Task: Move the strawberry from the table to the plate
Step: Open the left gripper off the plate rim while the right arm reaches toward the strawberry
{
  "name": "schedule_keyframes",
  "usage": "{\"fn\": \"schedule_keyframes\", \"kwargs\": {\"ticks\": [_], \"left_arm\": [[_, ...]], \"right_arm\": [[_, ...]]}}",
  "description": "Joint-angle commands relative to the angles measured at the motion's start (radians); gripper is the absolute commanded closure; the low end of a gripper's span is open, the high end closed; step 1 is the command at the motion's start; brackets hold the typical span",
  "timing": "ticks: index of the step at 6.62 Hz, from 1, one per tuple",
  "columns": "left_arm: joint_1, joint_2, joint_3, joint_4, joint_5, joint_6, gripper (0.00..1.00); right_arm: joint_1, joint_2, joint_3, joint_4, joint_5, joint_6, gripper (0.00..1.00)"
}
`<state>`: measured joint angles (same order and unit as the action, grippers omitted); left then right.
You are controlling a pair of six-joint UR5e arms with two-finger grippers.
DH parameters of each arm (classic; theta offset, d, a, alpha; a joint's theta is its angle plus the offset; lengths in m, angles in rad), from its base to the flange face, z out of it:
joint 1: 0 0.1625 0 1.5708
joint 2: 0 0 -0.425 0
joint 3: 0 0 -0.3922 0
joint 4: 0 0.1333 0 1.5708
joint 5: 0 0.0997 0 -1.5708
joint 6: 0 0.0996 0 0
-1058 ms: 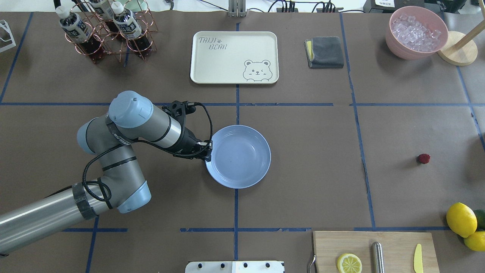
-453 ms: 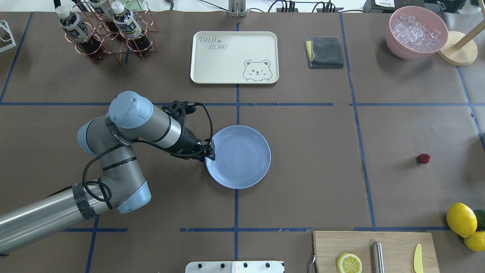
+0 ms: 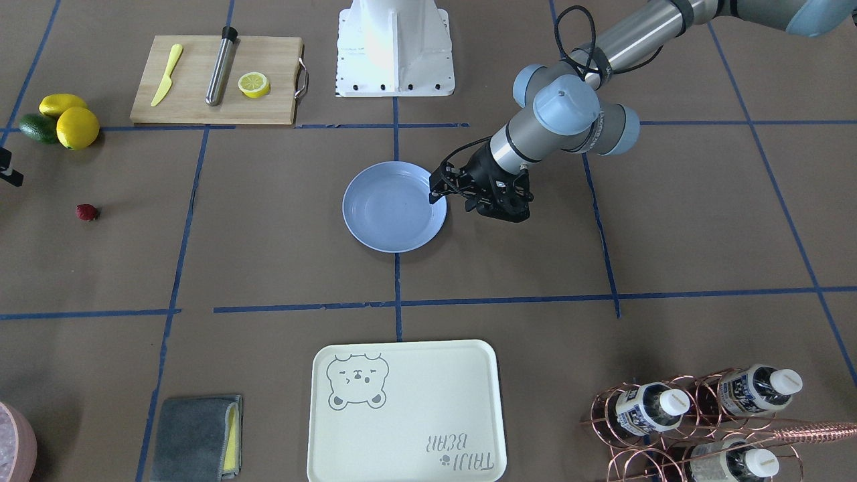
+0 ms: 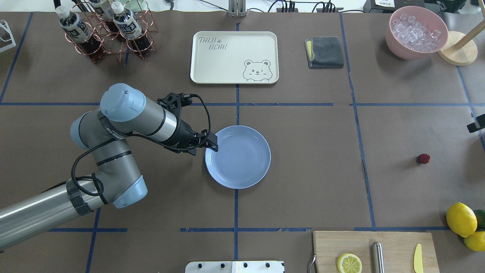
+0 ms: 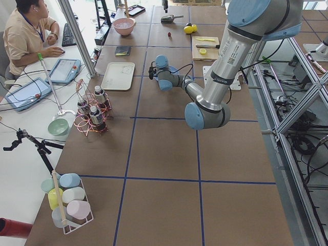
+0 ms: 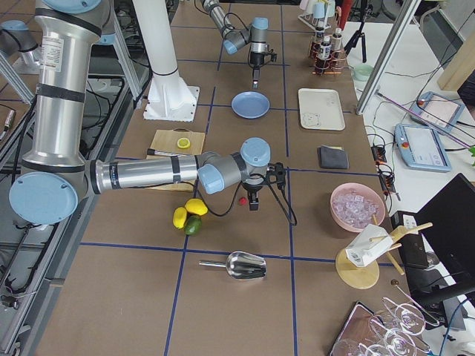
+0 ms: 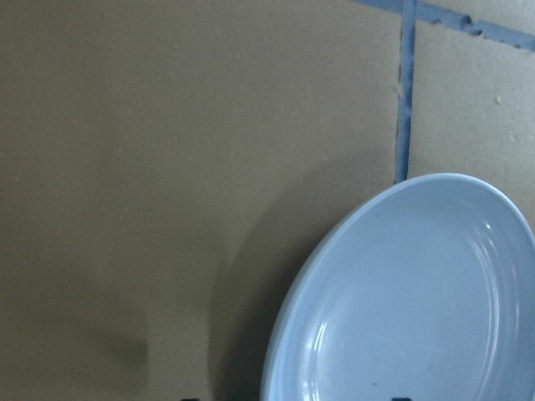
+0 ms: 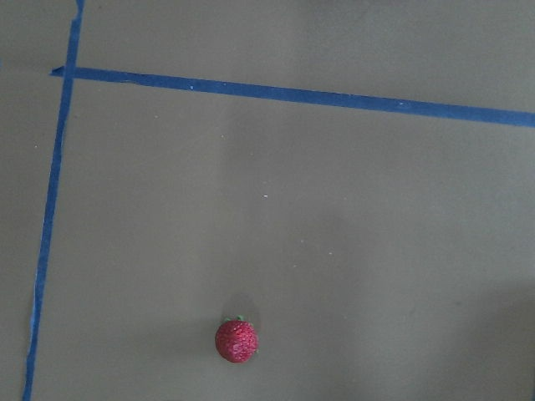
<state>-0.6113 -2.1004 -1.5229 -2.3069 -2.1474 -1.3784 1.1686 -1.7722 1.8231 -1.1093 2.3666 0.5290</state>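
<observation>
The strawberry (image 4: 423, 158) (image 3: 86, 212) (image 8: 236, 341) lies alone on the brown table (image 4: 310, 151) at the right, small and dark red. Far from it, the light blue plate (image 4: 238, 157) (image 3: 394, 206) (image 7: 418, 301) sits empty at the table's middle. My left gripper (image 4: 212, 146) (image 3: 438, 191) hangs at the plate's left rim. Its two tips sit wide apart at the bottom of the left wrist view, open and holding nothing. Only a black piece of my right gripper (image 4: 475, 125) (image 6: 253, 200) shows at the overhead view's right edge, beyond the strawberry. That gripper is empty, but I cannot tell whether it is open or closed.
Lemons (image 4: 461, 219) and a cutting board (image 4: 373, 250) with a half lemon sit near right. A bear tray (image 4: 234, 57), grey cloth (image 4: 325, 52), pink ice bowl (image 4: 416, 32) and bottle rack (image 4: 106, 34) line the far side. A person (image 5: 31, 31) sits beyond the far side.
My left arm's elbow and wrist have shifted left and toward the far side, while the gripper tip stays at the plate's left rim. A piece of the right gripper has come in at the right edge.
</observation>
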Motion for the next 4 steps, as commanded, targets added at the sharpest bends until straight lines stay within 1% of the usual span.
{"fn": "schedule_keyframes", "kwargs": {"ticks": [1,2,3,4], "left_arm": [[-0.021,0.016,-0.028,0.003,-0.002,-0.001,0.17],[-0.027,0.017,-0.037,0.003,-0.002,-0.002,0.17],[-0.027,0.017,-0.037,0.003,-0.002,-0.002,0.17],[-0.027,0.017,-0.039,0.003,-0.002,-0.002,0.16]], "right_arm": [[-0.178,-0.061,-0.007,0.206,-0.163,0.255,0.00],[-0.261,-0.055,-0.011,0.212,-0.249,0.399,0.00],[-0.304,-0.050,-0.014,0.226,-0.294,0.475,0.01],[-0.313,-0.047,-0.048,0.252,-0.318,0.480,0.01]]}}
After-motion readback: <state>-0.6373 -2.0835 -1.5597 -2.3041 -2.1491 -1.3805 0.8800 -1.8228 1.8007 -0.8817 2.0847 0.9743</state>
